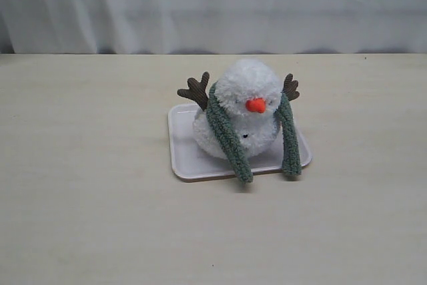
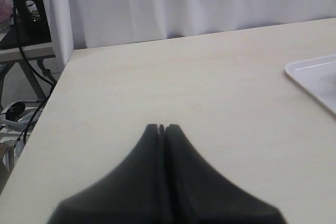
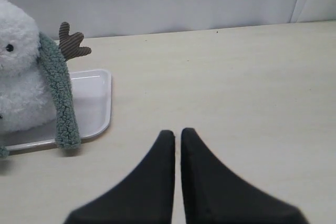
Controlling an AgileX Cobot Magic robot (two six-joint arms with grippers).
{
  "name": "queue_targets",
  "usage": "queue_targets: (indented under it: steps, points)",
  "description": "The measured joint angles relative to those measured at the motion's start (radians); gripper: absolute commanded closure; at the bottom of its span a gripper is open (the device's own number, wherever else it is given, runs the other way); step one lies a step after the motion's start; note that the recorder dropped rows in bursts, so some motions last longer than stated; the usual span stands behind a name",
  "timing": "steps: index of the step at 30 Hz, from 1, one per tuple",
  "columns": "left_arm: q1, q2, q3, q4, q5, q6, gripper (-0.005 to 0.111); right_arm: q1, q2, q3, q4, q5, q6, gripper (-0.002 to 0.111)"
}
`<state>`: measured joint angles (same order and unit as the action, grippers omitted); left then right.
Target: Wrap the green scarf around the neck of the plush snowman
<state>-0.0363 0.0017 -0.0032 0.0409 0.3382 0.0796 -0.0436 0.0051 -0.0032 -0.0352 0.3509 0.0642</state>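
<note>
Green scarf (image 1: 227,139) over plush snowman (image 1: 245,85), neck hidden under it; ends reach tray (image 1: 181,153) rim at 6 and 5 o'clock. Left tool (image 2: 161,128), right tool (image 3: 177,132) both pinched together, empty.

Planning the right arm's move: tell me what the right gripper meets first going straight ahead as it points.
Nothing nearby: ahead of the right gripper lies bare table, then probably the white curtain; depth is unclear. The plush snowman and tray sit off to one side.
</note>
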Motion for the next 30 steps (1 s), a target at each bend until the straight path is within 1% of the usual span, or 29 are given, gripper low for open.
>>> queue_targets:
  steps: [21,27,30]
  points:
    - [0.000,0.000,0.000,0.000,0.000,0.000,0.107,0.001,0.000,0.000,0.015,0.006,-0.018,0.104]
    - [0.000,0.000,0.000,0.000,0.000,0.000,0.107,0.037,0.000,0.000,0.015,0.006,-0.019,0.104]
    - [0.000,0.000,0.000,0.000,0.000,0.000,0.107,0.039,0.000,0.000,0.015,0.006,-0.021,0.104]
